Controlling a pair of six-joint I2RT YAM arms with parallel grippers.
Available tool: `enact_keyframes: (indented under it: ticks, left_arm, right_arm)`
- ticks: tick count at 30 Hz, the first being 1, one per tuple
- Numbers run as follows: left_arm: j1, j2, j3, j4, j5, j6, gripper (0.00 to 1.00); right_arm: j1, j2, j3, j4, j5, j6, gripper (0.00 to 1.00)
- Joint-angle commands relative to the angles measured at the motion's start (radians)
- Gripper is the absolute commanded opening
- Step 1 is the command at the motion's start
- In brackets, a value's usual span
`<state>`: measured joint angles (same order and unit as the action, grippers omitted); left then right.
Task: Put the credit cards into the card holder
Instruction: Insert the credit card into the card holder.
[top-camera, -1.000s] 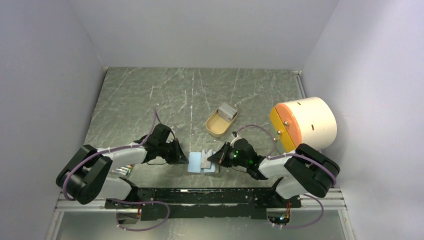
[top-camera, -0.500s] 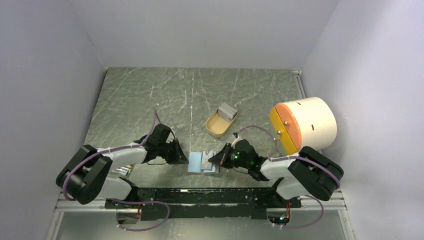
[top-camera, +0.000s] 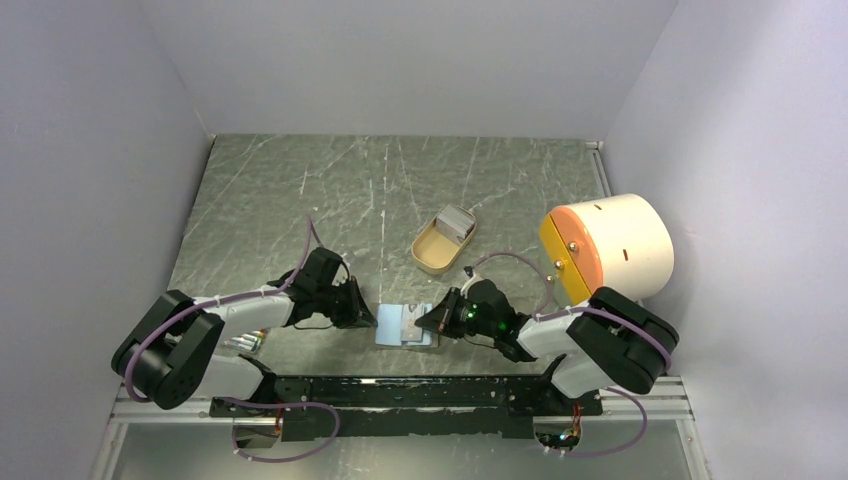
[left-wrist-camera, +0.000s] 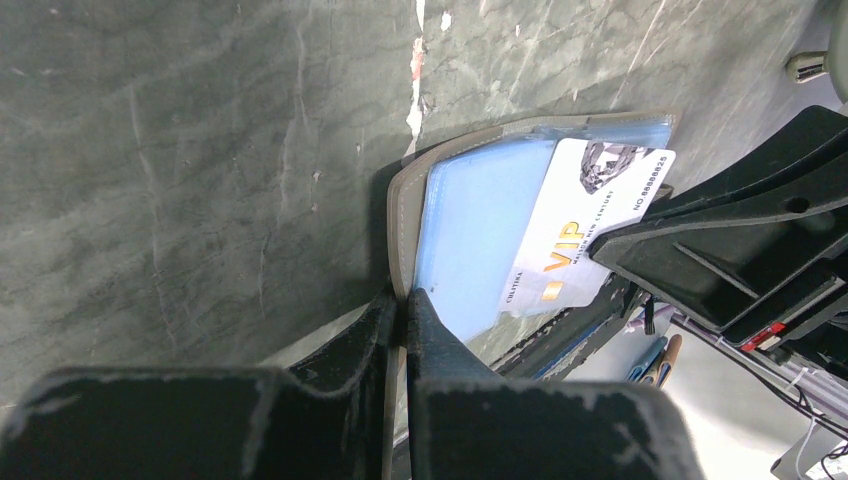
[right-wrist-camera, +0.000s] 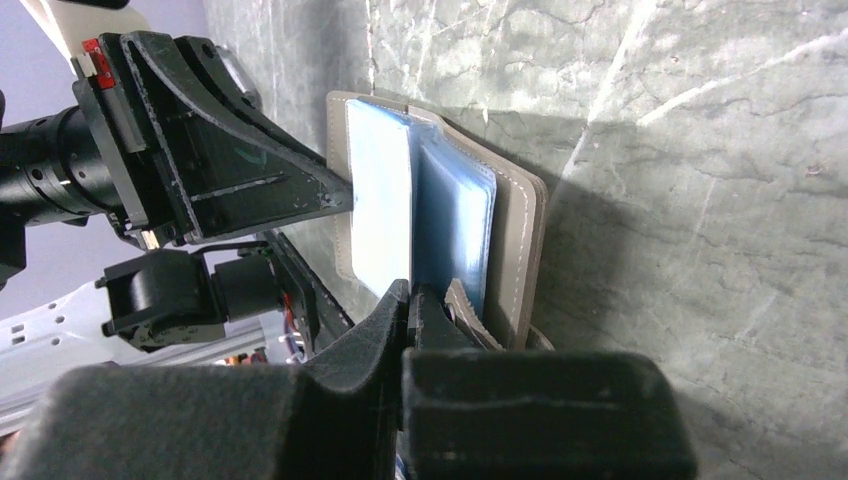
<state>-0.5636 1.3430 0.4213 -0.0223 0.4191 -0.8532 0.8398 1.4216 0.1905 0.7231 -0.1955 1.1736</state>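
The card holder (top-camera: 392, 325) lies open on the table between the arms, grey-olive outside (right-wrist-camera: 515, 230) and light blue inside (left-wrist-camera: 470, 230). My left gripper (top-camera: 368, 318) is shut on the holder's left cover edge (left-wrist-camera: 405, 300). My right gripper (top-camera: 430, 324) is shut on a white credit card marked VIP (left-wrist-camera: 585, 225). The card lies slanted across the blue sleeves, partly over the holder. In the right wrist view the gripper (right-wrist-camera: 412, 295) pinches this thin pale card (right-wrist-camera: 380, 200) edge-on. More grey cards (top-camera: 457, 222) sit in the tan tray.
The tan oval tray (top-camera: 430, 257) stands just behind the holder. A big cream cylinder with an orange face (top-camera: 610, 245) lies at the right, close to the right arm. A bundle of silver sticks (top-camera: 245, 342) lies under the left arm, near the table's front rail.
The right gripper and its card have shifted only slightly over the open holder. The left arm has not moved.
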Motion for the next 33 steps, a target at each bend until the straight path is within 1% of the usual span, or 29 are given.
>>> enact_keyframes:
  ticks: [1,7,13,21,33]
  left_arm:
    - [0.007,-0.012,-0.005,0.01,0.007,0.009,0.09]
    - [0.007,-0.003,-0.005,0.02,0.01,0.005,0.09]
    - [0.007,-0.001,-0.004,0.019,0.011,0.006,0.09]
    - [0.007,-0.008,-0.007,0.02,0.011,0.005,0.09]
    - [0.007,-0.014,-0.007,0.015,0.009,0.005,0.09]
  right_arm:
    - [0.007,0.017,0.01,0.014,-0.015,-0.027,0.0]
    - [0.013,0.011,0.011,-0.001,-0.02,-0.037,0.0]
    - [0.013,-0.01,0.02,-0.051,-0.016,-0.04,0.0]
    - [0.013,0.053,0.033,0.008,-0.051,-0.051,0.0]
    - [0.013,0.062,0.053,-0.018,-0.036,-0.075,0.0]
